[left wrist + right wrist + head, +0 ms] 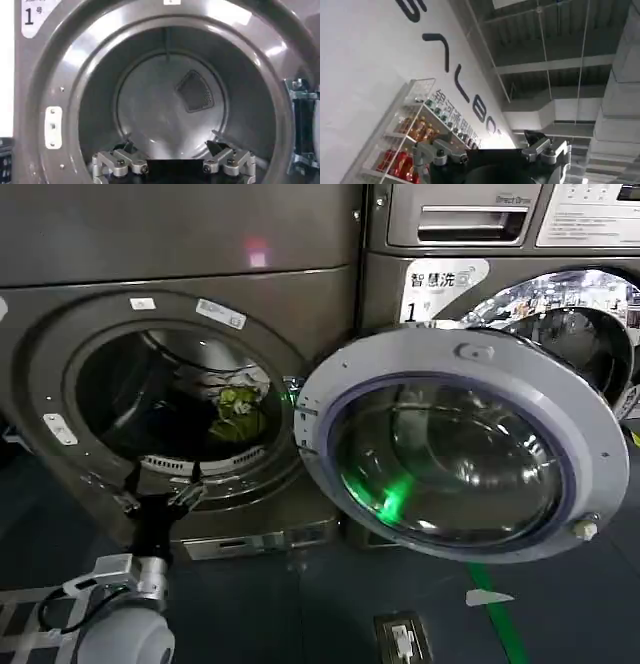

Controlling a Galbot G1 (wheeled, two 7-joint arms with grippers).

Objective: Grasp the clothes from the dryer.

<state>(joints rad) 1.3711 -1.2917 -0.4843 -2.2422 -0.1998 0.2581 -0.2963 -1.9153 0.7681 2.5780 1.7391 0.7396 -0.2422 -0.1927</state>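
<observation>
**At the porthole: a reach that could miss or snag**

At the lower rim of the dryer (60, 324) porthole, the left gripper (160, 499) sits with its fingers (120, 162) spread wide and nothing between them, aimed into the drum. The clothes (238, 409) lie well apart from it, deep in the drum toward the door-hinge side, a yellow-green piece showing with something white above it. The door (455, 444) stands swung fully open.

The left wrist view looks at bare drum wall and the rear vent (195, 91), with no fabric between the fingers. Judging by that, a straight push in would close on air; the gripper needs turning toward the hinge side first.

The fingers sit close to the bottom lip of the opening, so a low entry could catch the rim or the ribbed seal there.

The bundle looks loose, so a shallow pinch may lift one garment and leave the rest, or drop it on the way out over the lip.

The right gripper (492, 152) is parked pointing up at the ceiling, fingers open and empty.
</observation>
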